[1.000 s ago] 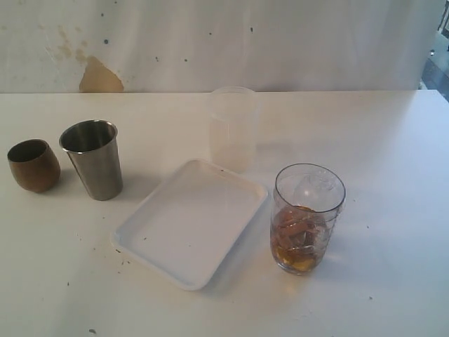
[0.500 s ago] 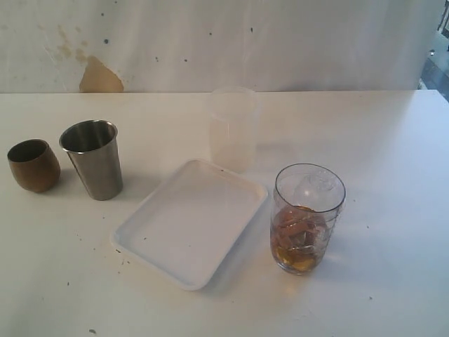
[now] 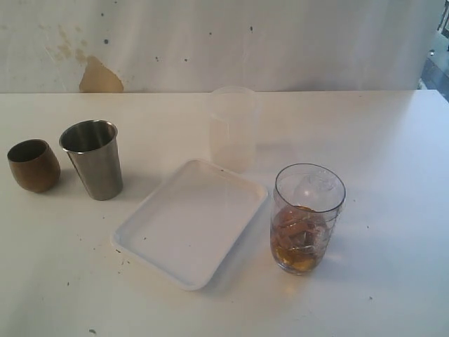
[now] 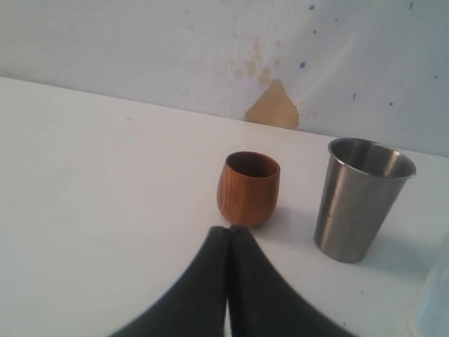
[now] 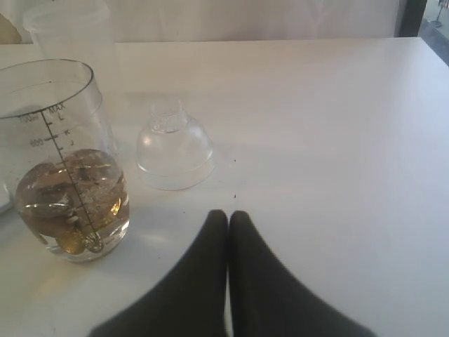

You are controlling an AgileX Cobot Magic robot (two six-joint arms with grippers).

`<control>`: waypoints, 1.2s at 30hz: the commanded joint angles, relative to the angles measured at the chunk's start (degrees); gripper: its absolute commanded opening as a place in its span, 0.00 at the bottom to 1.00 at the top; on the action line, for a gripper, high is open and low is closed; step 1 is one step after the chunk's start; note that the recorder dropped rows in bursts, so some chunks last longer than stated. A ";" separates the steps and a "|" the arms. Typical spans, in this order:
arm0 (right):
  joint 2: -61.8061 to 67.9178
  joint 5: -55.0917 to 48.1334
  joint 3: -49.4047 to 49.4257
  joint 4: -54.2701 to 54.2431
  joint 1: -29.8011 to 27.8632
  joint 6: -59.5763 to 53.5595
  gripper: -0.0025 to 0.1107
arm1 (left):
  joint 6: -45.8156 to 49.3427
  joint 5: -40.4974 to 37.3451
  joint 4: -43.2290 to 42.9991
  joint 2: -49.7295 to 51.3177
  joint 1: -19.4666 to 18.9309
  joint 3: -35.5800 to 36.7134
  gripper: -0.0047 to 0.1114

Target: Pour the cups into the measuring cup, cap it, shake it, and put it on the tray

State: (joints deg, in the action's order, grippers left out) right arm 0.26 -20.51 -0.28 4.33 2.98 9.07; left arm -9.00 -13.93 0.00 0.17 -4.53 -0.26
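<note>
Left end effector (image 4: 228,230) and right end effector (image 5: 228,214) stay closed, empty; nothing on the table has moved.

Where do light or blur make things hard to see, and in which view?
Exterior view: the frosted container fades into the bright table. Right wrist view: the clear cap is pale, with small glare spots. Left wrist view: the shut left pincer looks soft-edged.

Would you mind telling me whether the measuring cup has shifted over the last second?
No. The measuring cup stands upright in the same spot as before, just right of the tray's right-hand corner in the exterior view.
</note>
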 commanded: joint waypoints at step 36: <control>-0.26 0.43 0.28 0.38 -0.34 0.19 0.02 | 3.90 0.62 -5.51 -0.17 0.02 0.26 0.04</control>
State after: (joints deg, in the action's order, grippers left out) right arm 0.26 -20.51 -0.28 4.33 2.98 9.41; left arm -4.72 -13.16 -5.20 0.17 -4.53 -0.26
